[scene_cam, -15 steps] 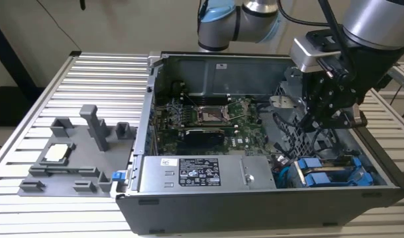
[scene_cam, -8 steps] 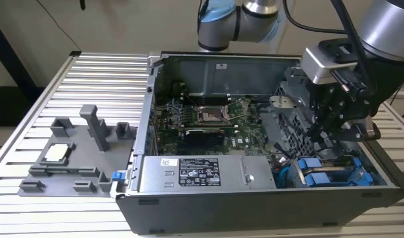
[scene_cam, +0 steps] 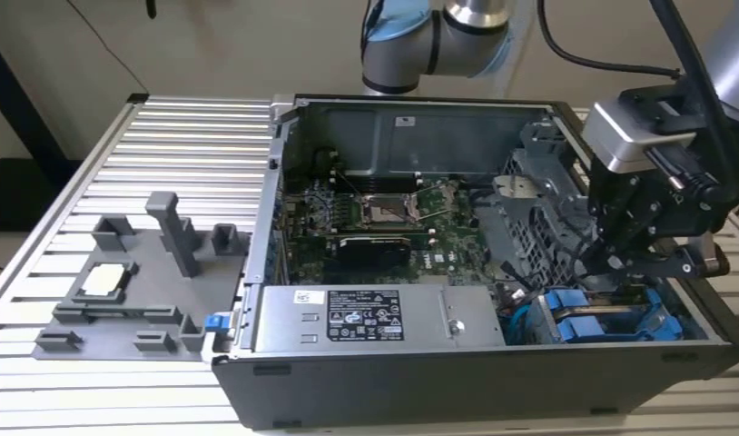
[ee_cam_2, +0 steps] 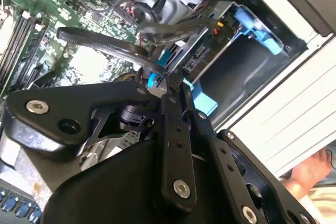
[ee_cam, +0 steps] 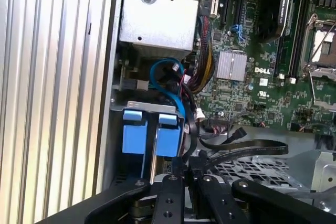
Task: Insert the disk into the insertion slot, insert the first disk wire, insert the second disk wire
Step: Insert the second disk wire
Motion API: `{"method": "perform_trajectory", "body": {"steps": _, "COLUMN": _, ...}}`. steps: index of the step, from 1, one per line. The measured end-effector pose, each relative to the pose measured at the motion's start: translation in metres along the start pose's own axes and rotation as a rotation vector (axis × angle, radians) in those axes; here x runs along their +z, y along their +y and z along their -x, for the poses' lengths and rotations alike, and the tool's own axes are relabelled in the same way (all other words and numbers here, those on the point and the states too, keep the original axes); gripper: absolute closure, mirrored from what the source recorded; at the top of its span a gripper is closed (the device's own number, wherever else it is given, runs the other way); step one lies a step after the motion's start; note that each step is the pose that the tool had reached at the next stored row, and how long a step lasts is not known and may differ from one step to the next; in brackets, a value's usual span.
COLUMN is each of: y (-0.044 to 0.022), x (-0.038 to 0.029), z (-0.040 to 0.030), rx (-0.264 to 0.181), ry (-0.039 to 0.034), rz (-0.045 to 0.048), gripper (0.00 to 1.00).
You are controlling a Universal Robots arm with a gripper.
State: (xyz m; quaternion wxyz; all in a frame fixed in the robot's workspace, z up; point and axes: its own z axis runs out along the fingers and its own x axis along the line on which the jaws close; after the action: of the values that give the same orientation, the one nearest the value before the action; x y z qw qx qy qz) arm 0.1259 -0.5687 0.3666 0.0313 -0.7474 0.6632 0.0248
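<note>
My gripper (scene_cam: 615,265) reaches down into the open computer case at the exterior view's right, just above the drive bays. Its fingers are shut on a small black wire connector (ee_cam_2: 153,80), and a flat black disk wire (ee_cam: 247,149) runs off from the fingertips. Two blue-fronted carriers (ee_cam: 134,129) (ee_cam: 169,136) stand side by side in the bays right beside the gripper (ee_cam: 191,161); I cannot tell which one is the disk. The dark grey insertion slot (ee_cam_2: 244,74) shows next to the gripper (ee_cam_2: 156,81), between blue carrier tabs (ee_cam_2: 257,24).
The motherboard (scene_cam: 382,213) and silver power supply (scene_cam: 358,318) fill the case's middle. A perforated grey cage (scene_cam: 533,227) stands close beside the gripper. A grey fixture (scene_cam: 140,282) sits on the ribbed table at the exterior view's left. A person's hand (ee_cam_2: 310,174) rests outside the case.
</note>
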Motion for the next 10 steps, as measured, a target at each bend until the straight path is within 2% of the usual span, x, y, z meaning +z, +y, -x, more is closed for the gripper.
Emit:
{"method": "perform_trajectory", "body": {"steps": 6, "y": -0.0152, "x": 0.0018, "z": -0.0058, "rx": 0.002, "ry": -0.0036, "rz": 0.0304, "gripper": 0.84}}
{"method": "perform_trajectory", "body": {"steps": 10, "y": -0.0174, "x": 0.0061, "z": -0.0082, "rx": 0.009, "ry": -0.0039, "rz": 0.0312, "gripper": 0.84}}
